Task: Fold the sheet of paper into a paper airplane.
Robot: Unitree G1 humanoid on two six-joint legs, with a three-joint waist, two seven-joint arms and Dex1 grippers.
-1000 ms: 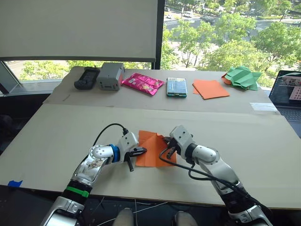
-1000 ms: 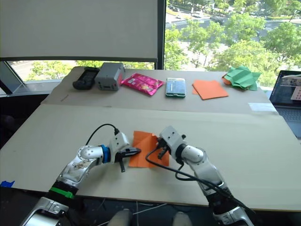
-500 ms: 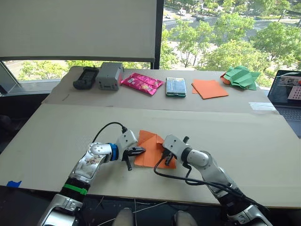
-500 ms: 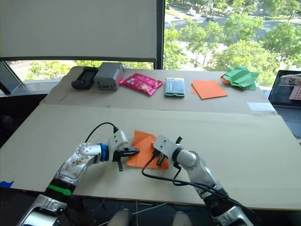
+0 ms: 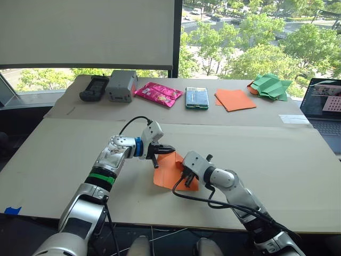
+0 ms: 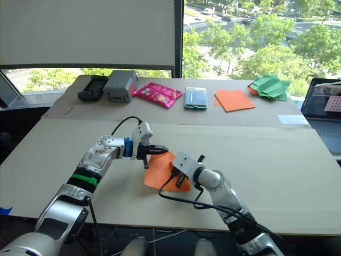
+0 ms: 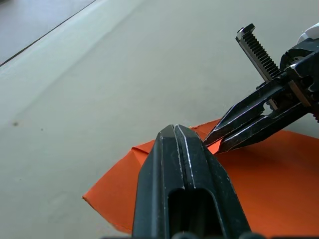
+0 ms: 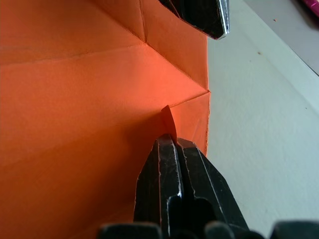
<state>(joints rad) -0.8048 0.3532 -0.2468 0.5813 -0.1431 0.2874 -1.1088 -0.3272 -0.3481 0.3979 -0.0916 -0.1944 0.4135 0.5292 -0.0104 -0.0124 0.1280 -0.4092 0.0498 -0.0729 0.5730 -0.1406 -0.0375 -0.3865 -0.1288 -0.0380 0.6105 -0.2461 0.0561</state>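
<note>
At the far left of the back table, a black device (image 5: 94,88) and a grey box (image 5: 120,85) are seen, followed by a pink snack packet (image 5: 159,94) and a teal-edged pack (image 5: 197,98).

On the near table (image 5: 64,144), the left gripper (image 5: 168,150) is held at the far, upper corner of the sheet of paper (image 5: 169,172). Its fingers are pressed together, with nothing caught between the tips.

The sheet lies on the near table between the two grippers, creased and partly folded, with its far edge raised. At its right edge the right gripper (image 5: 187,177) is clamped, its fingers closed on a small raised flap of the paper (image 8: 168,121).

Further right on the back table, a flat stack of orange sheets (image 5: 235,100), green paper shapes (image 5: 270,86) and a laptop (image 5: 321,102) are found.

Should the thin paper be held at two points, tearing is judged likely if the grippers are pulled apart. A crooked crease could result if the grip slips, since so little paper is held. A lifted sheet could also buckle along an old crease rather than the intended line.
</note>
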